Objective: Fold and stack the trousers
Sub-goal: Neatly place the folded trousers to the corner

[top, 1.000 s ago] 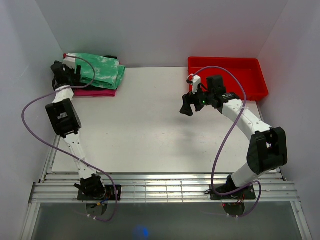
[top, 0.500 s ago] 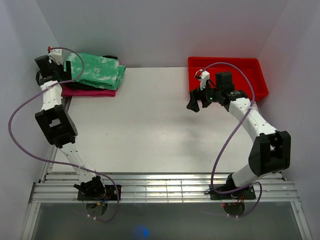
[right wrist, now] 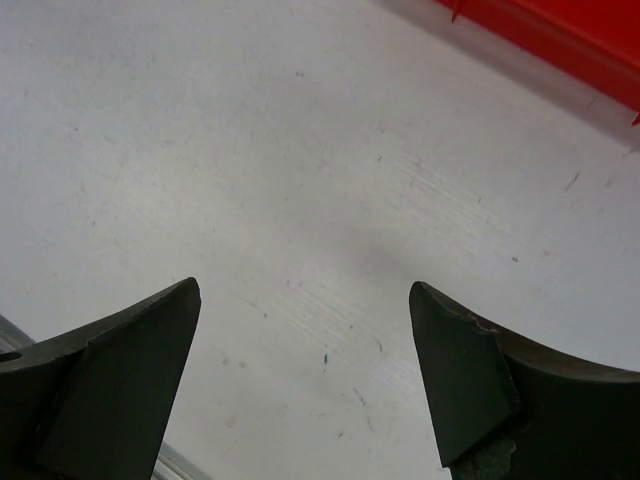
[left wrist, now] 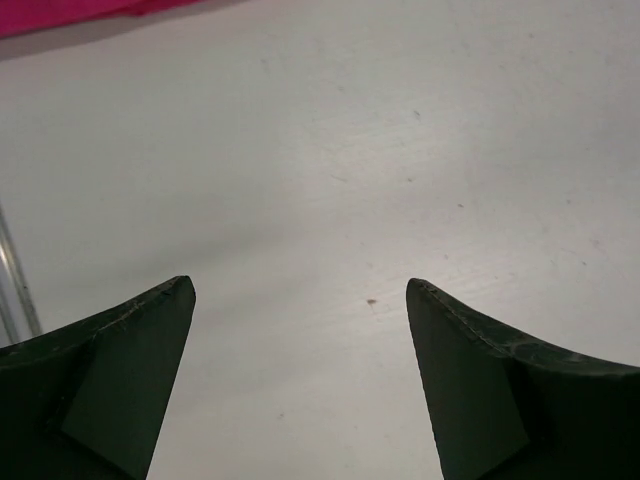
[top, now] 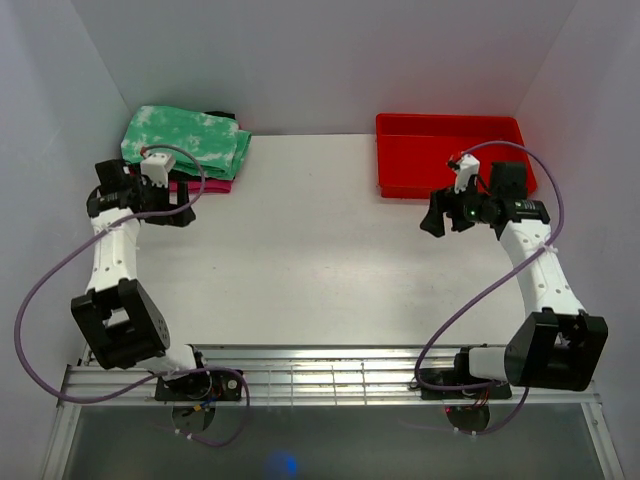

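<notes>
Change, left end effector (top: 183,213): a second ago it was over the trousers at the far left corner. It has since drawn back toward the near side and now hangs over bare table (top: 300,250) beside the left edge, clear of the stack.
Change, right end effector (top: 432,218): it has shifted from near the left end of the red tray toward the right edge and now sits just off the near side of the red tray (top: 440,150).
Change, trousers (top: 185,140): position unchanged, now mostly uncovered.
Location, trousers: folded at the far left corner of the table, lying on top of the pink garment (top: 205,185), with the black garment (top: 220,117) showing behind at the far edge.
State, left end effector (left wrist: 300,290): released, with the fingers (left wrist: 120,380) spread wide and only table surface between them. A strip of pink garment (left wrist: 60,12) shows at the top of the wrist view.
State, right end effector (right wrist: 305,290): released, fingers (right wrist: 110,390) wide apart, nothing between them but table.
Count, trousers: one.
Count, other garments: two, one pink and one black.
Count, red tray: one, at the far right corner.
Count, end effectors: two.
</notes>
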